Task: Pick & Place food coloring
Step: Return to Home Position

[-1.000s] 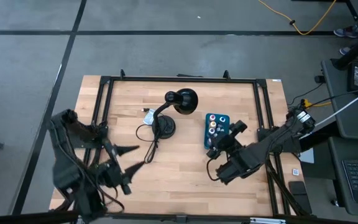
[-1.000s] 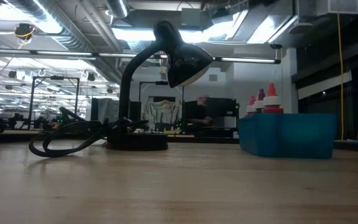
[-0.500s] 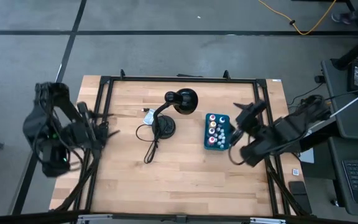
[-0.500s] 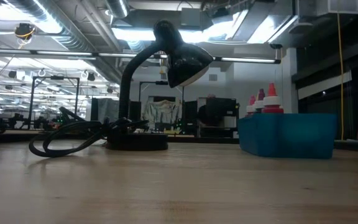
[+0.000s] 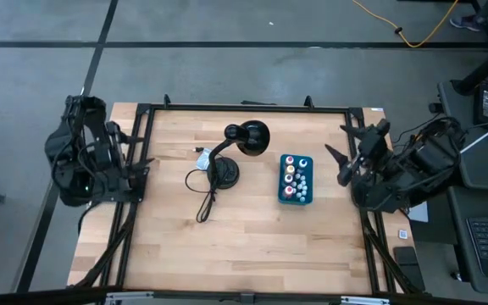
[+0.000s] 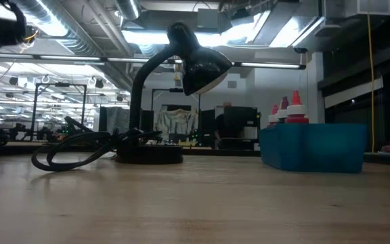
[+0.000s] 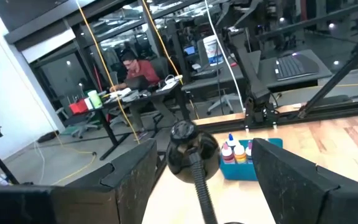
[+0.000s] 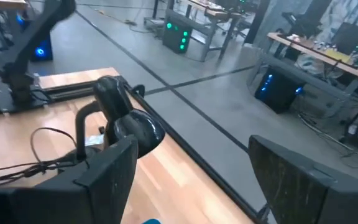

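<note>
Evidently on the homing step, my left claw [image 5: 141,165] at mid-left and my right claw [image 5: 340,157] at mid-right both gape wide and empty, the food coloring [image 5: 295,178] stands in the blue bin [image 5: 282,195] right of centre, and I judge I need only settle.

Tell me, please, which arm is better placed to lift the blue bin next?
The right, likely: the right hand is nearer the blue bin, while the left hand sits across the table, beyond the lamp.
</note>
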